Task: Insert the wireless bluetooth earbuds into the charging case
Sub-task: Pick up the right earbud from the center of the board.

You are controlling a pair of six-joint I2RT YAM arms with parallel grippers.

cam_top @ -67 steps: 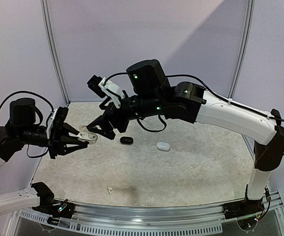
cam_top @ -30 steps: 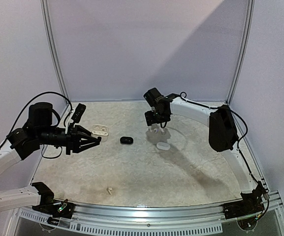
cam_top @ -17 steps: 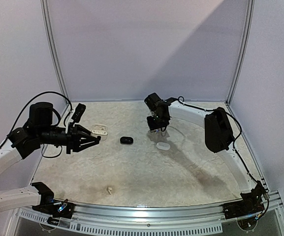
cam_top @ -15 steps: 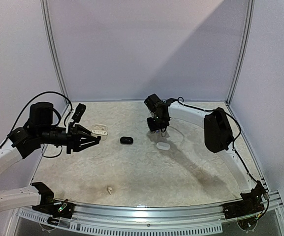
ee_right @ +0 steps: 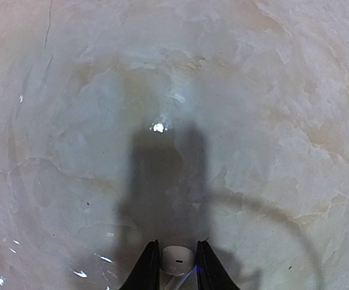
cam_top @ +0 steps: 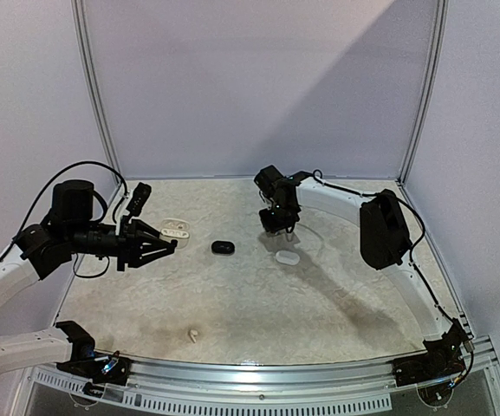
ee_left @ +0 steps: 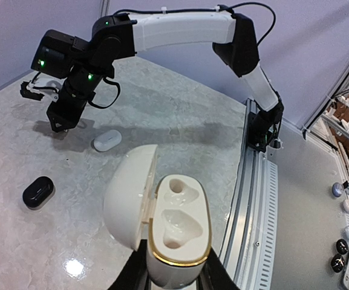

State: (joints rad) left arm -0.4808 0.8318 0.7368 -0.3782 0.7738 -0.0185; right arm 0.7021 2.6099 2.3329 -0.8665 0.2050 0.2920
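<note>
A: The wireless bluetooth earbuds (cam_top: 192, 334), where are they?

B: One white bud lies loose by the front edge, well apart from both arms. Further in, the left gripper (ee_left: 175, 275) is clamped on the open charging case (ee_left: 173, 226), and both of its sockets are empty.

A: And the right arm? Two seconds ago it was crowding that case.

B: It has swung off to the far middle. The right gripper (ee_right: 178, 246) hangs over the table, just beyond the black case (cam_top: 223, 248) and the closed white case (cam_top: 288, 256). Its jaws are narrow, pinching a small white piece (ee_right: 177, 258), apparently a bud.

A: So nothing went in?

B: Seemingly not. I'd judge it has fetched one and must now carry it back to the sockets.
</note>
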